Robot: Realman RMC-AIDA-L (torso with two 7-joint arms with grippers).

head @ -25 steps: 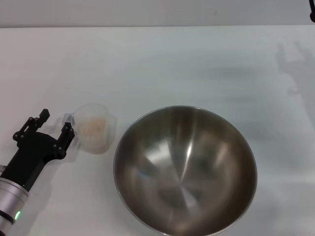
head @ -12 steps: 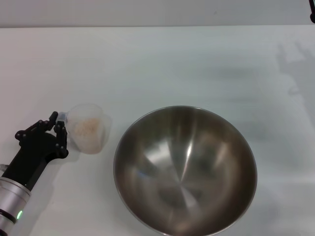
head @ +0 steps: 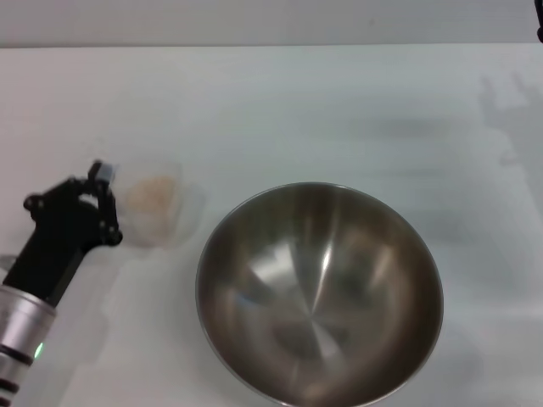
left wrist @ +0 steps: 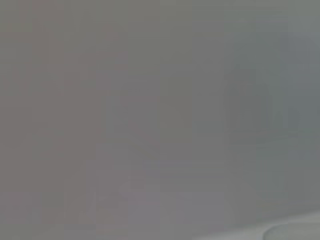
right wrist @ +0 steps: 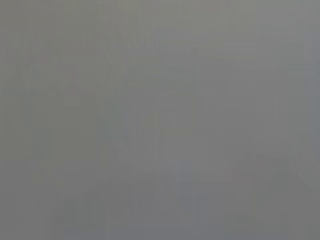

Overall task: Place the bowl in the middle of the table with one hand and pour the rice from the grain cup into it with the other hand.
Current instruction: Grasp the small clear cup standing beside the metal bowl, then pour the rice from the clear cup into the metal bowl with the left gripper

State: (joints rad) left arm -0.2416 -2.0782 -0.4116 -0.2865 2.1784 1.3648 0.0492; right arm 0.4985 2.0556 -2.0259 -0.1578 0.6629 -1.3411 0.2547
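The grain cup [head: 157,210] is held at about nine o'clock just above the table [head: 280,102], a small frosted, see-through plastic vessel whose walls look soft and hazy against the white surface. Inside it the rice [head: 153,197] shows as a pale beige patch filling the cup's middle. The cup's little side handle points toward nine o'clock, where the left gripper [head: 100,199] meets it: the black fingers are drawn together around the handle, pinching it, and the dark wrist and silver arm run from there down to the seven o'clock corner of the head view. Just beside the cup, toward four o'clock from it, stands the bowl [head: 319,292], a large round stainless-steel bowl, far wider than the cup, with a deep mirror-like inside that carries bright streaks of reflected light; it holds no grains. Cup and bowl are close but apart. Only a dark sliver of the right arm shows, at the one o'clock corner of the head view, and its gripper is out of sight. Both wrist views are a flat grey blur.
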